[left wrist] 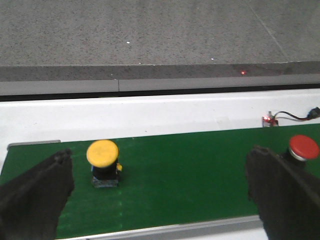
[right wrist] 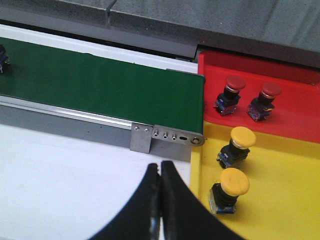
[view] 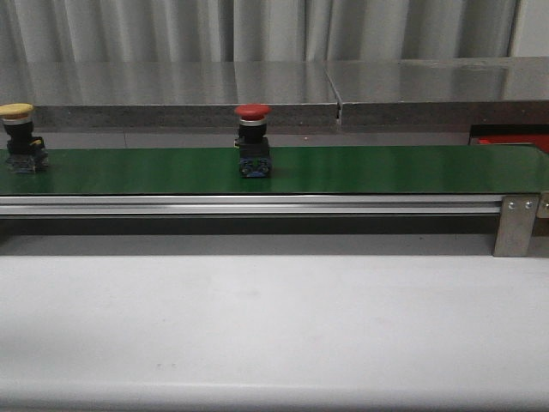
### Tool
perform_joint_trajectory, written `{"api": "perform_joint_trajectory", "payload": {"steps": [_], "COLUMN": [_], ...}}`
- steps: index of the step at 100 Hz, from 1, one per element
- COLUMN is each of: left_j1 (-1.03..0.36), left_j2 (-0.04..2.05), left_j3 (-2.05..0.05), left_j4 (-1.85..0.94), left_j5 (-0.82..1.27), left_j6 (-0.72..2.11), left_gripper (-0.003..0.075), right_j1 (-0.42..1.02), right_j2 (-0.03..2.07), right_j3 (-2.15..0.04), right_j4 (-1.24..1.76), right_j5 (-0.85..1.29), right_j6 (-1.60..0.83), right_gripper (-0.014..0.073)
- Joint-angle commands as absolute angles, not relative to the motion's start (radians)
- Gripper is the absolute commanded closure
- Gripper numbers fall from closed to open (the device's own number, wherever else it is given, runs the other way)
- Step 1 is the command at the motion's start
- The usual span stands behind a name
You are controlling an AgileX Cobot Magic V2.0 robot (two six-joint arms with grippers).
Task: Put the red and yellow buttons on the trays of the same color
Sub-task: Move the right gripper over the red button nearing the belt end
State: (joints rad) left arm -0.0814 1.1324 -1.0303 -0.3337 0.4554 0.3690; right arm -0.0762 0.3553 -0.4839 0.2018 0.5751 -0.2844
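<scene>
On the green belt point(view: 386, 169), a yellow button point(left wrist: 103, 163) stands upright near its left end and a red button point(view: 254, 142) near its middle. The left pincer point(left wrist: 160, 190) hangs open above the belt, the yellow button between its fingers, nearer one. The right pincer point(right wrist: 161, 200) is closed and empty over the counter point(right wrist: 60, 185), beside the yellow tray point(right wrist: 280, 200) and red tray point(right wrist: 295, 110), each holding two matching buttons.

Two buttons point(view: 254, 142) point(view: 19, 137) stand on the belt point(view: 386, 169), one far left, one mid-belt.
</scene>
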Motion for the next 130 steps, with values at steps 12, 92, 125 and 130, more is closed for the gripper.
{"api": "perform_joint_trajectory", "payload": {"steps": [12,92,125,130], "left_j1": [-0.125,-0.126,-0.126,-0.126], "left_j2": [0.901,0.500,0.500,0.500], "left_j3": [-0.833,-0.514,-0.514,-0.514], "left_j4": [-0.393,-0.403,-0.402,-0.402], "left_j5": [0.351,0.323,0.323,0.323], "left_j6": [0.372,0.372,0.372,0.372], "left_gripper": [0.0059,0.0739,0.0739,0.0739], "right_j1": [-0.077,-0.077,-0.077,-0.077], "right_j2": [0.362,0.362,0.362,0.362], "right_j3": [-0.509,-0.509,-0.509,-0.509], "right_j4": [0.210,0.210,0.210,0.210], "right_j5": [0.503,0.510,0.510,0.510], "right_j6": [-0.287,-0.288,-0.288,-0.288], "right_gripper": [0.0711,0.0711,0.0711,0.0711]}}
